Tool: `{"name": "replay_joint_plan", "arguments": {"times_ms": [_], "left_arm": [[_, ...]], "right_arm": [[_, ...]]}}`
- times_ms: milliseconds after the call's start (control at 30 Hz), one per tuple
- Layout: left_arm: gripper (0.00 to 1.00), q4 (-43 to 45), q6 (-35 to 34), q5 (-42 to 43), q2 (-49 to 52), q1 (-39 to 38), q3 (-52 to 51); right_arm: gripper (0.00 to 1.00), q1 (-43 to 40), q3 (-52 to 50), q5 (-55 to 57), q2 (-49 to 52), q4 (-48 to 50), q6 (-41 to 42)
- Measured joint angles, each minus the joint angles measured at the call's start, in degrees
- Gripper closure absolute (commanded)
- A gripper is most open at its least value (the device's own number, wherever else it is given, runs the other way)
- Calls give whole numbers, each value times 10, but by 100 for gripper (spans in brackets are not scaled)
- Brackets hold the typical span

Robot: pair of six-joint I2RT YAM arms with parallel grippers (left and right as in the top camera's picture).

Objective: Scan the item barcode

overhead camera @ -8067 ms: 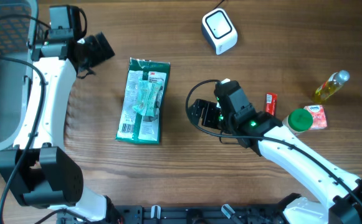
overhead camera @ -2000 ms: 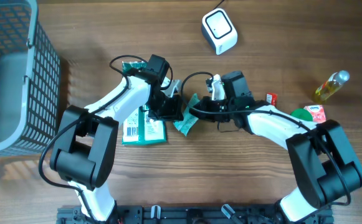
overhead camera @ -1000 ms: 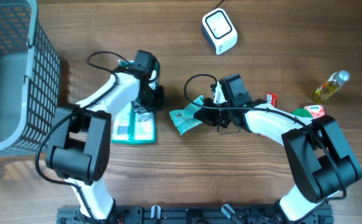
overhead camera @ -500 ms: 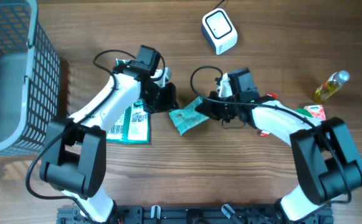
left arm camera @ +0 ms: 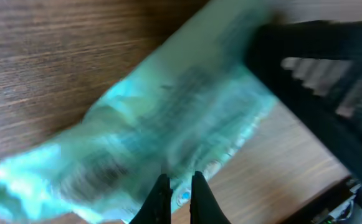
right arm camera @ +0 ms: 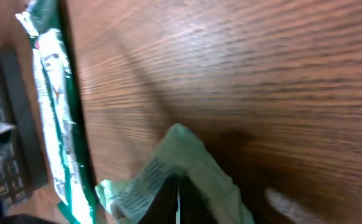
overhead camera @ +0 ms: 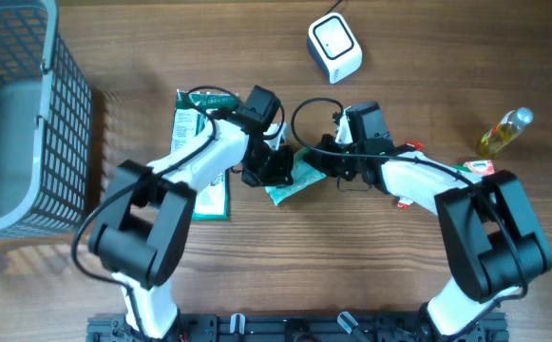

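Both my jaws closed at the teal packet [overhead camera: 293,180], mid-desk [overhead camera: 399,275].
My right jaws are squeezed fully together on a raised fold at one end of the packet. My left jaws are drawn in to a bare slit right at its other end, but the blur keeps me from telling whether they grip it. Just beyond, the long green pack [overhead camera: 188,116] lies flat, partly under my left arm. Farther off, well apart, sits the white scanner [overhead camera: 334,47].
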Motion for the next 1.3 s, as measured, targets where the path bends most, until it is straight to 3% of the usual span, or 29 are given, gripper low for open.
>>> {"name": "replay_joint_plan", "arguments": {"times_ms": [267, 433, 600, 800, 1300], "left_arm": [[96, 33, 0, 30, 22, 3, -10], [96, 38, 9, 28, 14, 3, -16], [96, 42, 11, 7, -40, 7, -26], [96, 53, 11, -23, -87, 8, -26], [96, 102, 11, -70, -13, 9, -26]], "right_arm": [[95, 1, 9, 14, 16, 9, 0], [86, -9, 9, 5, 11, 33, -3], [81, -25, 9, -35, -67, 0, -10], [94, -12, 10, -44, -95, -128, -18], [96, 25, 11, 38, -31, -134, -6]]}}
